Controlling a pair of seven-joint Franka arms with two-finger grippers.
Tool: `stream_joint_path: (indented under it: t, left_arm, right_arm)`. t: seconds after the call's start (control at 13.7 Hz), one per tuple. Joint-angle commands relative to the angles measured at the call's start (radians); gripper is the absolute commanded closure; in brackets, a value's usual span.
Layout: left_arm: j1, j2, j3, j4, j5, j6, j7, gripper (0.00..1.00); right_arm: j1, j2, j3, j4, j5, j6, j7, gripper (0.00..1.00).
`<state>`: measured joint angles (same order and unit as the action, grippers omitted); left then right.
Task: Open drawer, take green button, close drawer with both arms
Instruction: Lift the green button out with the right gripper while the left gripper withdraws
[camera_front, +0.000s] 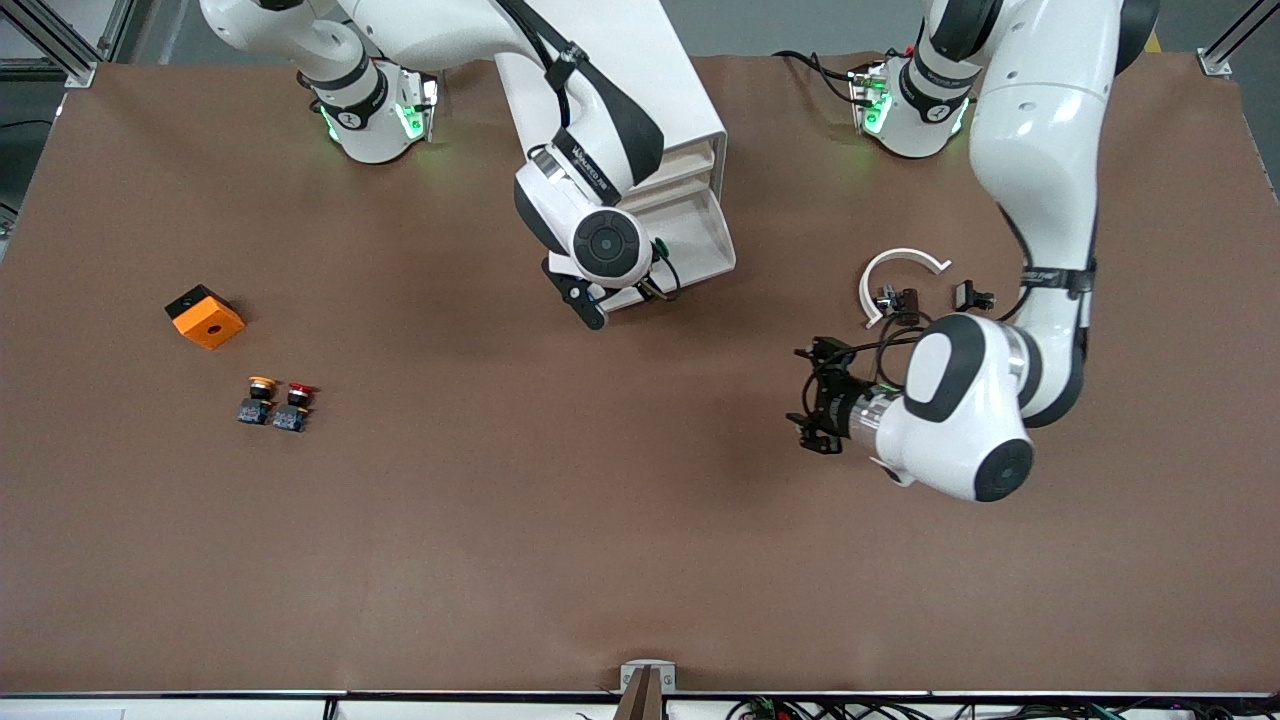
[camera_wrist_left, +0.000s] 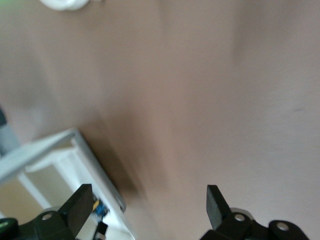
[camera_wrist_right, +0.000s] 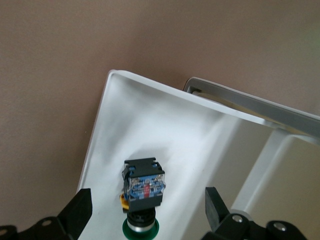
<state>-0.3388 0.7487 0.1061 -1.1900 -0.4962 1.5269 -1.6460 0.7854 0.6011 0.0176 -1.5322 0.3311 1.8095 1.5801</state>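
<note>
The white drawer (camera_front: 716, 238) stands pulled out of its white cabinet (camera_front: 690, 110) at the robots' edge of the table. The green-capped button (camera_wrist_right: 144, 187) lies on its side in the drawer (camera_wrist_right: 125, 115), blue base block up; in the front view only its green cap (camera_front: 660, 245) shows. My right gripper (camera_front: 620, 290) hangs over the drawer, open, and in the right wrist view the right gripper (camera_wrist_right: 147, 207) has one finger on each side of the button, not touching it. My left gripper (camera_front: 805, 395) is open and empty over bare table toward the left arm's end. The left gripper (camera_wrist_left: 148, 202) sees the drawer's corner (camera_wrist_left: 55, 150).
An orange block (camera_front: 205, 317) lies toward the right arm's end. A yellow-capped button (camera_front: 260, 398) and a red-capped one (camera_front: 293, 407) lie side by side nearer the front camera. A white curved piece (camera_front: 900, 268) and small black parts (camera_front: 972, 295) lie by the left arm.
</note>
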Motion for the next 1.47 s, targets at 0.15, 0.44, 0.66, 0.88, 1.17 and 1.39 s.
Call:
stream_joint_path:
  t: [0.15, 0.44, 0.66, 0.88, 1.17, 1.39]
  left_arm:
    - [-0.022, -0.116, 0.024, -0.019, 0.264, 0.022, 0.339, 0.0]
    - [-0.014, -0.163, 0.024, -0.026, 0.46, 0.022, 0.734, 0.0]
    - [-0.003, -0.198, 0.026, -0.026, 0.551, 0.024, 0.927, 0.0]
    - [0.041, -0.241, 0.026, -0.026, 0.554, 0.047, 1.057, 0.0]
    - [0.075, -0.293, 0.024, -0.028, 0.547, 0.047, 1.28, 0.0]
    - [0.099, -0.318, 0.024, -0.026, 0.55, 0.047, 1.377, 0.0]
  right_arm:
    - [0.009, 0.035, -0.001, 0.006, -0.021, 0.034, -0.005, 0.0]
    - [0.029, 0.045, -0.001, 0.007, -0.023, 0.042, -0.029, 0.14]
    - [0.037, 0.046, -0.002, 0.007, -0.024, 0.042, -0.035, 0.42]
    - [0.041, 0.046, -0.001, 0.007, -0.053, 0.042, -0.037, 0.64]
    - [0.049, 0.051, -0.001, 0.007, -0.057, 0.042, -0.058, 0.79]
    - [0.043, 0.048, -0.001, 0.018, -0.058, 0.036, -0.06, 0.79]
